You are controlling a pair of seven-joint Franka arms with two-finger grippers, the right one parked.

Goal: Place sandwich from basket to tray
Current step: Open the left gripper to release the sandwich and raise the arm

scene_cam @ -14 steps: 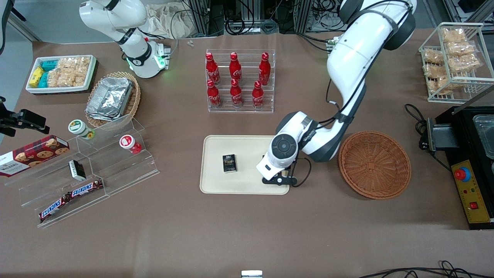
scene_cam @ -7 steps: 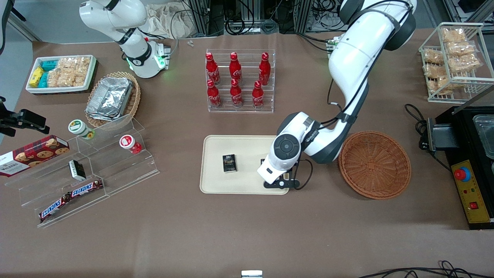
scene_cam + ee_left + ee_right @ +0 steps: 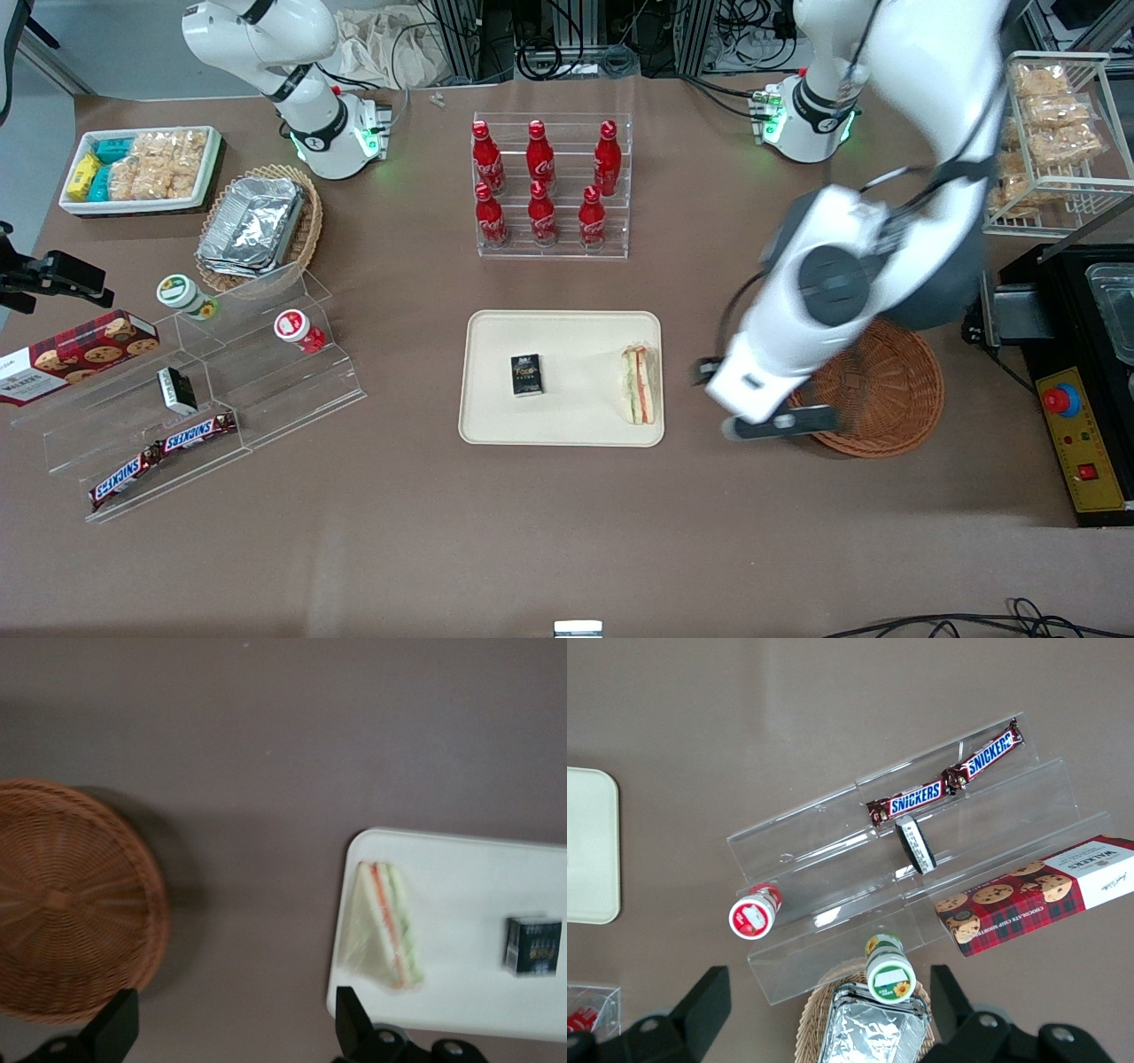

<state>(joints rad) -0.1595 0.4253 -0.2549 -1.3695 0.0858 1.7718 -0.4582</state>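
Sandwich (image 3: 640, 385) lies flat on the tray (image 3: 560, 438), at the edge nearest the basket (image 3: 895, 399), filling layers showing orange-red and green along one side. A small dark box (image 3: 526, 374) sits on the same tray, well apart from the sandwich, toward the parked arm's end. The gripper (image 3: 778, 424) hangs above the table (image 3: 567, 532) over the basket's rim, between basket and tray, clear of both. Its fingers (image 3: 352, 1020) stand wide apart in the left wrist view and hold nothing. The basket holds nothing visible; part of it is covered by the arm in the front view. Six red bottles (image 3: 540, 182) stand in a clear rack farther from the front camera than the tray.
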